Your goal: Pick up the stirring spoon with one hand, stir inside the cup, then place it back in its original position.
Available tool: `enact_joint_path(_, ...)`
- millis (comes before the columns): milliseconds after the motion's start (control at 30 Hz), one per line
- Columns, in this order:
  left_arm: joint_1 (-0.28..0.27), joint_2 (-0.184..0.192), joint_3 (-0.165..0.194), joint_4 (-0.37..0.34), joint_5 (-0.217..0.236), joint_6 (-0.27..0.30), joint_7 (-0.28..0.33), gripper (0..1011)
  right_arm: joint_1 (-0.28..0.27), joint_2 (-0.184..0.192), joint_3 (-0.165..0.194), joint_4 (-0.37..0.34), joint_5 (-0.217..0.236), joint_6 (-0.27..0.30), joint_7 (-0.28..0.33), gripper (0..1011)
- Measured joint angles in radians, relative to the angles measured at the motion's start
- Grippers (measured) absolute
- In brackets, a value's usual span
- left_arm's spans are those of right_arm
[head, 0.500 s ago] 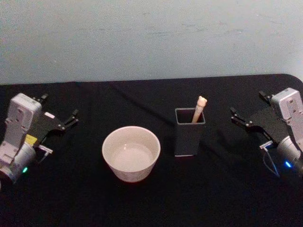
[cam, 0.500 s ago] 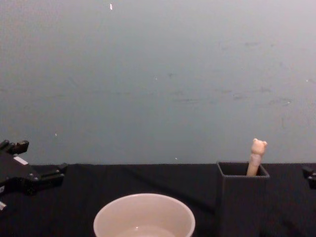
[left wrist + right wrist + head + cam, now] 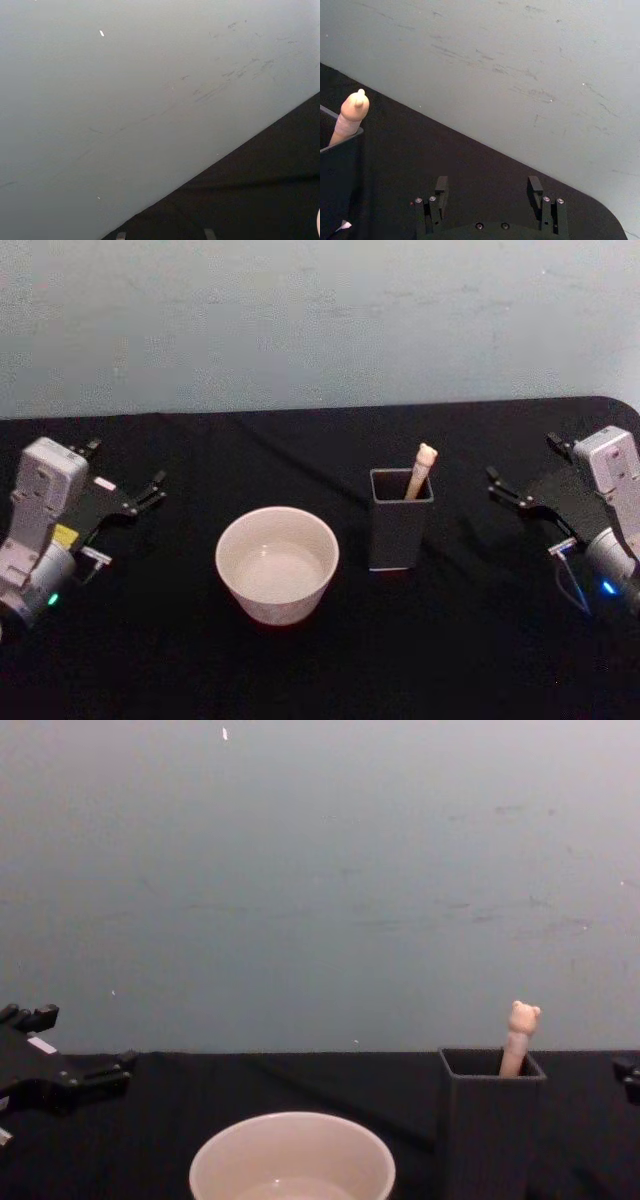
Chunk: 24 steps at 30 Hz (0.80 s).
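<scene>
The slim stirring spoon with the beige bear-head handle (image 3: 422,468) stands in the tall dark grey square holder (image 3: 400,532), leaning against its far right corner. Only the top of the handle shows above the rim, so the grip zone is short. A pinch taken too low would probably catch the thin wall, and one taken too high could slip off the rounded bear head. The holder is narrow and tall, and I judge it light; a sideways pull on the spoon, rather than a straight lift, could tip it or drag it across the black cloth-covered surface (image 3: 300,670).

The wide round cream-white cup (image 3: 277,560) sits just to the holder's left, apart from it, and seems to hold a little clear liquid. Stirring too hard or pressing on its wall could slop that out or shove the cup. The return is the tighter step, since the small bowl must go back through a narrow opening and could hit the rim.

The right pincer (image 3: 522,460) hovers to the right of the holder, well apart from it, jaws spread and holding nothing. Being the nearer one, it looks like the natural choice for the pick. The left pincer (image 3: 125,468) is parked at the far left, also spread and empty. Reaching with it would mean crossing over the cup, which risks a knock.
</scene>
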State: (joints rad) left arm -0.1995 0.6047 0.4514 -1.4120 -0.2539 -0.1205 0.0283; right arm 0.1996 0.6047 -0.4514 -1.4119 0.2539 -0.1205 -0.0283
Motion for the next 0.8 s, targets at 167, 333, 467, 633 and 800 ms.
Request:
enact_joint_path(167,0.000,0.000,0.000,0.000,0.000,0.000,0.000,1001,0.000,0.000,0.000,0.000,0.000,0.000,0.000,1004)
enact_joint_path(333,0.000,0.000,0.000,0.000,0.000,0.000,0.000,1001,0.000,0.000,0.000,0.000,0.000,0.000,0.000,1004)
enact_joint_path(467,0.000,0.000,0.000,0.000,0.000,0.000,0.000,1001,0.000,0.000,0.000,0.000,0.000,0.000,0.000,1004)
enact_joint_path(633,0.000,0.000,0.000,0.000,0.000,0.000,0.000,1001,0.000,0.000,0.000,0.000,0.000,0.000,0.000,1004)
enact_joint_path(800,0.000,0.000,0.000,0.000,0.000,0.000,0.000,1001,0.000,0.000,0.000,0.000,0.000,0.000,0.000,1004)
